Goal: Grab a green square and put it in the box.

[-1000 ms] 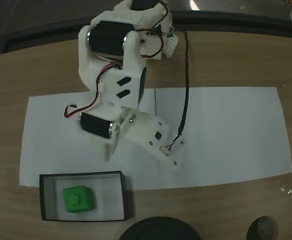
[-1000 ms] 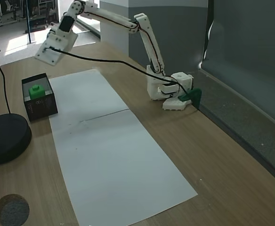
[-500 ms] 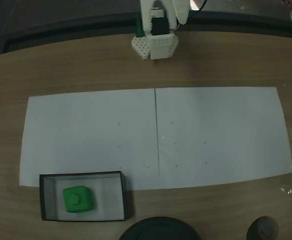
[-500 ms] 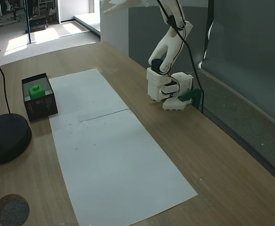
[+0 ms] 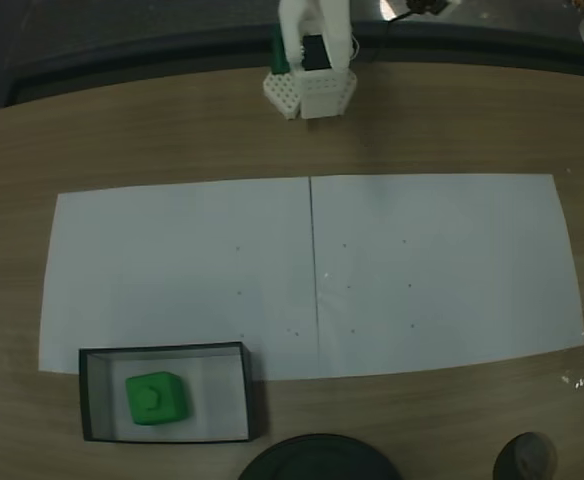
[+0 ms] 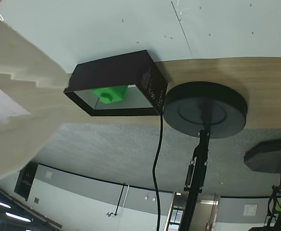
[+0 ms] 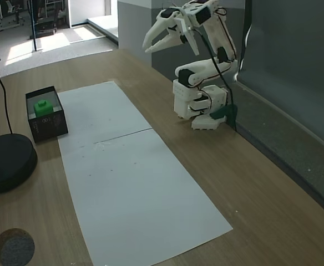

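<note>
The green square [image 5: 156, 398] sits in the box [image 5: 168, 350]; I fold my arm slowly, gripper [image 7: 151, 43] shut, empty.

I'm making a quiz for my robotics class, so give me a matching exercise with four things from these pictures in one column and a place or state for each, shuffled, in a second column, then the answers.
Things:
1. small bright green cube
2. shallow black-walled box
3. white two-finger gripper
4. dark round disc stand base

Places or states:
A. raised in the air near the arm's base, fingers together, holding nothing
B. on the wooden table beside the box, off the paper
C. inside the box
D. at a corner of the white paper sheet

Pairs: 1-C, 2-D, 3-A, 4-B
</note>
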Available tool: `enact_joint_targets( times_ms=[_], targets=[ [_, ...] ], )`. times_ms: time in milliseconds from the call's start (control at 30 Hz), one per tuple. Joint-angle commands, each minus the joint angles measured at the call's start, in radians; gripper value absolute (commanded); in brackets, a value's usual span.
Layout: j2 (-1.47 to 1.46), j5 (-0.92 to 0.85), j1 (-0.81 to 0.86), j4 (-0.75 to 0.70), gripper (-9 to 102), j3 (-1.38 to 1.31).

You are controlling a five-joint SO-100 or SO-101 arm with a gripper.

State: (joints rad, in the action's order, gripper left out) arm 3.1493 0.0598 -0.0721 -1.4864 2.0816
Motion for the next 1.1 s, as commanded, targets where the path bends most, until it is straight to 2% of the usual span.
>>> enact_joint_targets(
  times_ms=[0,100,333,633,767,867,1067],
  targets=[
    [0.112,-0.005,0.002,0.092,1,0.129],
    [0.218,-0.026,0.002,0.183,1,0.242],
    [0.33,-0.236,0.003,0.39,1,0.489],
    [0.327,-0.244,0.003,0.646,1,0.867],
    [0.327,-0.133,0.003,0.664,1,1.02],
    [0.321,-0.026,0.003,0.638,1,1.034],
    [0.327,0.028,-0.002,0.486,1,1.0]
  ],
)
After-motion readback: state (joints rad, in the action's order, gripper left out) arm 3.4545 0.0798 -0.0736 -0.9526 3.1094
